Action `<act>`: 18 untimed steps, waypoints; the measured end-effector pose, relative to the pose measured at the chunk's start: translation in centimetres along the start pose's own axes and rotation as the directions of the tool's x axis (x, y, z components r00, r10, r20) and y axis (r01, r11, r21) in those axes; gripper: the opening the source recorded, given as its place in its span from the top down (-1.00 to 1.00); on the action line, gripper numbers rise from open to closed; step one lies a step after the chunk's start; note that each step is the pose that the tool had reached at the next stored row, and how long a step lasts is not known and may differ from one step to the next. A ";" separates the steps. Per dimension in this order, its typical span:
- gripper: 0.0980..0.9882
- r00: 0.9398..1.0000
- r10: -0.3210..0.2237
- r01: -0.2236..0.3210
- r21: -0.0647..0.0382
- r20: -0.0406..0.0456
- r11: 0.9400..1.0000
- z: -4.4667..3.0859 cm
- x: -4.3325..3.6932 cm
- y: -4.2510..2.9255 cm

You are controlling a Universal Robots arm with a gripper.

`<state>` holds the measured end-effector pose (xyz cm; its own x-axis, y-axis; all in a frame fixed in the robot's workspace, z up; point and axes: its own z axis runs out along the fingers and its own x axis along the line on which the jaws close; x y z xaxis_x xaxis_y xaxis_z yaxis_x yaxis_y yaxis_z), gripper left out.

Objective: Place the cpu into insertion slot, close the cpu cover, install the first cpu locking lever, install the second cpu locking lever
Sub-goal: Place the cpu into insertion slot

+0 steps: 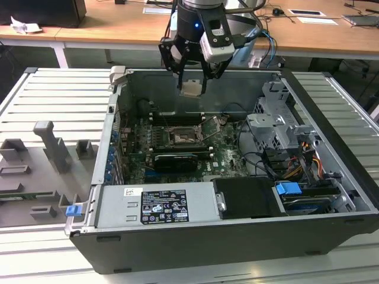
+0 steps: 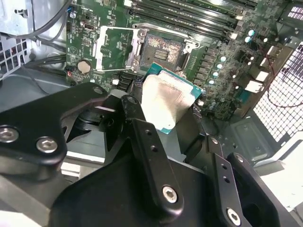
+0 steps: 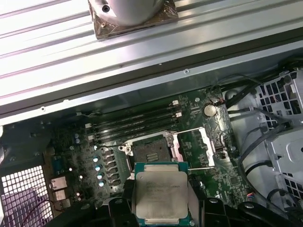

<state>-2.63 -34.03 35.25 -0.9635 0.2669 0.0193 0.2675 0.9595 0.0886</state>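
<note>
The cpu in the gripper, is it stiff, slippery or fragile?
The cpu looks like a flat plate with a metal top, so it is probably stiff and light. The gripper pinches it by its thin edges, so it might slip if bumped. It is likely fragile if knocked against the insertion slot rim.

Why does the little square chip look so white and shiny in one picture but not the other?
In the second wrist view, glare washes the chip nearly white on its metal top; in the first wrist view it is evenly lit and looks dull silver; in the exterior view the inside of the computer case is shadowy beside the bright table.
</note>
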 end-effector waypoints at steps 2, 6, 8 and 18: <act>0.04 1.000 0.020 -0.020 0.000 0.002 1.000 0.05 0.01 0.02; 0.04 0.998 0.058 -0.058 -0.001 0.005 0.998 0.14 0.01 0.02; 0.04 0.998 0.069 -0.069 -0.001 0.006 0.998 0.16 0.00 0.02; 0.04 0.992 0.123 -0.123 -0.003 0.011 0.992 0.33 0.00 0.01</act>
<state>-2.63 -33.99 34.93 -0.9231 0.3841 0.0192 0.3842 0.9190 0.0882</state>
